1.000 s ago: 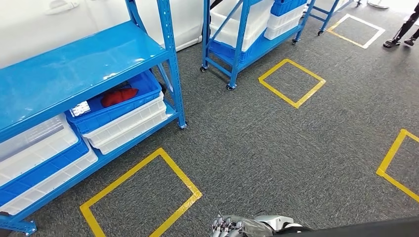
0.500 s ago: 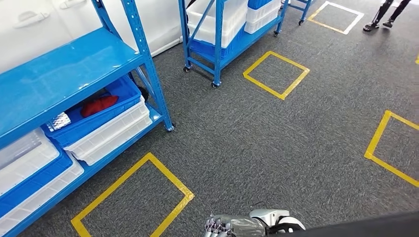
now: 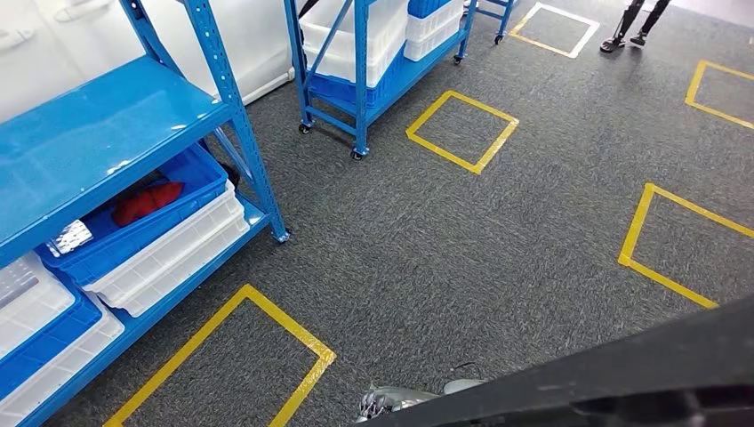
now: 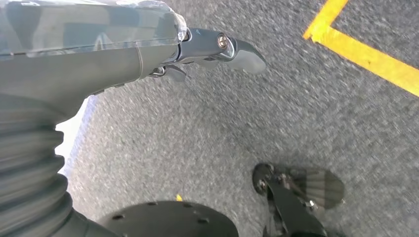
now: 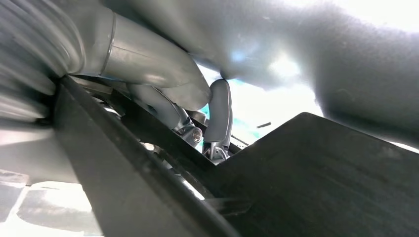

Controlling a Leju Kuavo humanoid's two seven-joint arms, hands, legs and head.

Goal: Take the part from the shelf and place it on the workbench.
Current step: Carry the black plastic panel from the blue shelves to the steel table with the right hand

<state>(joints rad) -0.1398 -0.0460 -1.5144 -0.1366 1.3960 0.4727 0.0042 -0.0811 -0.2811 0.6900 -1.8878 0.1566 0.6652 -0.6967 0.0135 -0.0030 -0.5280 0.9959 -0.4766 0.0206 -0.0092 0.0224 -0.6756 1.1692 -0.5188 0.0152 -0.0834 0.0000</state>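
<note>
A long black part [image 3: 640,374] crosses the bottom right of the head view, close under the camera. My right hand [image 3: 389,405] shows at its left end, fingers curled there. In the left wrist view my left hand [image 4: 197,49] presses against a dark, plastic-wrapped surface of the part [image 4: 89,24], with the thumb [image 4: 242,49] stretched out over the carpet. In the right wrist view the fingers [image 5: 217,111] of my right hand [image 5: 188,106] hook over the edge of the black part [image 5: 316,177].
A blue shelf [image 3: 98,133] stands at the left, holding blue and white bins [image 3: 169,249], one with a red thing [image 3: 147,200]. A wheeled blue rack [image 3: 360,80] stands behind. Yellow tape squares [image 3: 462,129] mark the grey carpet. A person's feet [image 3: 627,40] are at the far right.
The whole picture has shifted left, so the camera has turned right. The black part now covers more of the bottom right corner and hides most of my right hand.
</note>
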